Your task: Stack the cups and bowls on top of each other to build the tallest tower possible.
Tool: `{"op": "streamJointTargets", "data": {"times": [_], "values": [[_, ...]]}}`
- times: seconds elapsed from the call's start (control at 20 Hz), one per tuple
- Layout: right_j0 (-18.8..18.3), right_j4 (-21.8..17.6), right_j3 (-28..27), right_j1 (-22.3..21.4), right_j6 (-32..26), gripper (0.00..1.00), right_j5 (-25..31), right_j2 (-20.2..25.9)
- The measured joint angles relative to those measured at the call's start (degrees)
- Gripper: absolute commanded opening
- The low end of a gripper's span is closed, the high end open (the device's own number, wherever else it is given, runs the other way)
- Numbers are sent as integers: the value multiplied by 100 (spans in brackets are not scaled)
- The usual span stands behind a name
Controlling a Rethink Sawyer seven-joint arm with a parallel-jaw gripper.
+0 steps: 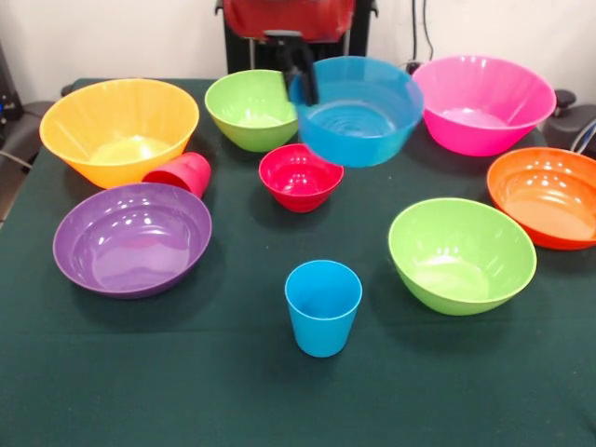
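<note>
Above the table's far side, blue bowl (358, 110) pinched by its rim in gripper (303, 82), lifted (tilted). Carry step. Next: lower squarely onto a base, perhaps blue cup (323, 306).

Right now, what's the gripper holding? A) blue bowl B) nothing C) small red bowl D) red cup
A: the gripper pinches the rim of the blue bowl, which hangs tilted above the table behind the small red bowl; the red cup lies on its side by the yellow-orange bowl.
</note>
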Motion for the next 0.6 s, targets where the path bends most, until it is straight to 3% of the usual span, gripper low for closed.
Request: {"op": "streamJointTargets", "data": {"times": [0.2,0.6], "values": [[-274,-322,-14,71,-8,0,-238,176],[-375,-1094,-369,591,-9,0,-490,349]]}}
